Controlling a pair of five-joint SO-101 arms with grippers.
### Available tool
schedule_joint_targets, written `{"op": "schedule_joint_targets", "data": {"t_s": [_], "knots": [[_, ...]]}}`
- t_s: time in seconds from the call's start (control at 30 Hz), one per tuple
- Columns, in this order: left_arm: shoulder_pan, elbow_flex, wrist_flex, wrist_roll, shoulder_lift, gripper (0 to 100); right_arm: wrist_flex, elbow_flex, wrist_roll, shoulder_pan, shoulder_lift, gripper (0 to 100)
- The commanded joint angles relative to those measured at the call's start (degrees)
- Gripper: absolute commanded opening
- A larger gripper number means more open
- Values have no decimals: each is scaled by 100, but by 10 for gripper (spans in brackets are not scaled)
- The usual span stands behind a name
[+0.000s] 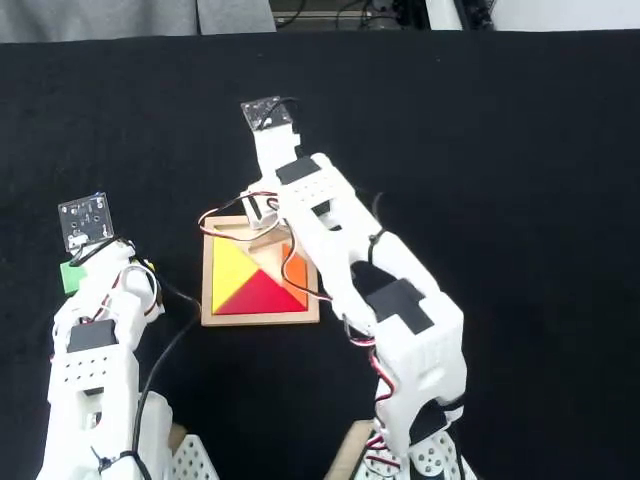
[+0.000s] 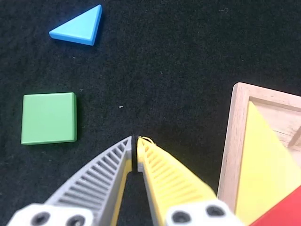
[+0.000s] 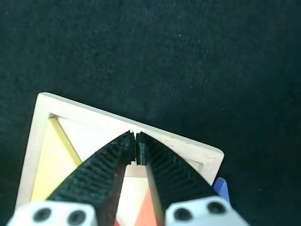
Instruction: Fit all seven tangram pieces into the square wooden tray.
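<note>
While both end effectors (image 2: 135,141) (image 3: 135,137) are pinched together, three pieces (image 1: 232,270) (image 1: 262,297) (image 1: 300,285) lie in one tray (image 1: 260,319).

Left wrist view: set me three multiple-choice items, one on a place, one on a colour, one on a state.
1. The green square lies: A on the black table, outside the tray; B inside the tray; C between fingers.
2. The loose triangle is: A red; B blue; C orange.
3. The left gripper is: A wide open; B shut on a piece; C shut, empty.

Answers: A, bare table shows all round it; B, it is plainly blue; C, the fingers meet with nothing between.
</note>
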Motion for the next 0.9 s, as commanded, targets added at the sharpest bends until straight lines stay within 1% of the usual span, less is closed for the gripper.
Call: {"op": "schedule_joint_targets", "data": {"t_s": [0.0, 0.5, 0.7, 0.87], "knots": [[13, -31, -105, 26, -88, 30, 70, -259, 70, -105, -57, 11], [13, -22, -105, 26, -88, 30, 79, -57, 70, -105, -40, 11], [13, -22, -105, 26, -88, 30, 79, -127, 70, -167, 321, 11], [13, -22, -105, 26, -88, 30, 457, -426, 70, -404, 365, 11]]}}
